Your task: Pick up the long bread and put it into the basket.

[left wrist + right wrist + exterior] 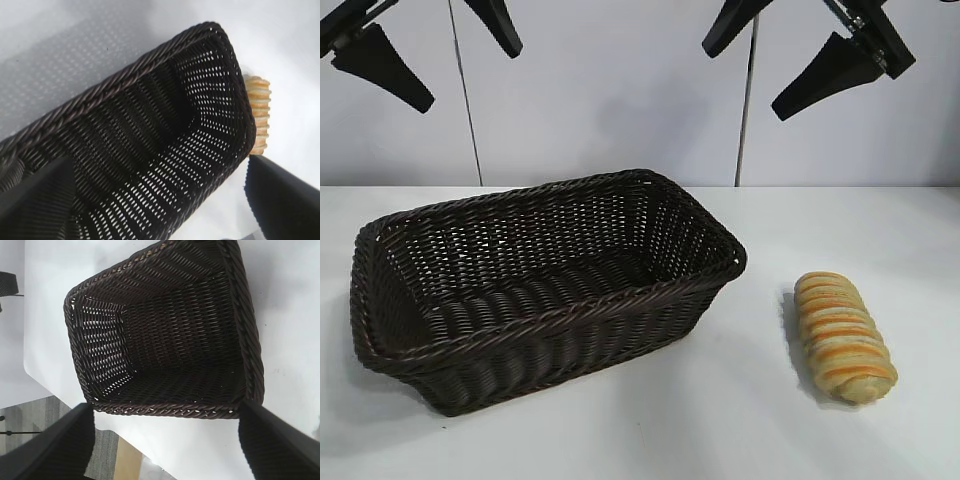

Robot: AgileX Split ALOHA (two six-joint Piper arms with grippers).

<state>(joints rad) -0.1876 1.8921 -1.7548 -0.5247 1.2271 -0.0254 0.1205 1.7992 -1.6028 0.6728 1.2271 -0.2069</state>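
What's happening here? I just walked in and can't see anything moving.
Nothing is being handled yet. The long bread lies on the white table, to the right of the basket and apart from it. The basket holds nothing. The left gripper and the right gripper both hang open high above the table, holding nothing. The bread has not yet been picked up.

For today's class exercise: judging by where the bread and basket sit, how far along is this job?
Nothing is done yet: the long bread lies on the table beside the basket, which holds nothing. Nothing is in hand: the left hand and right hand hang open above. Picking up and placing both remain.
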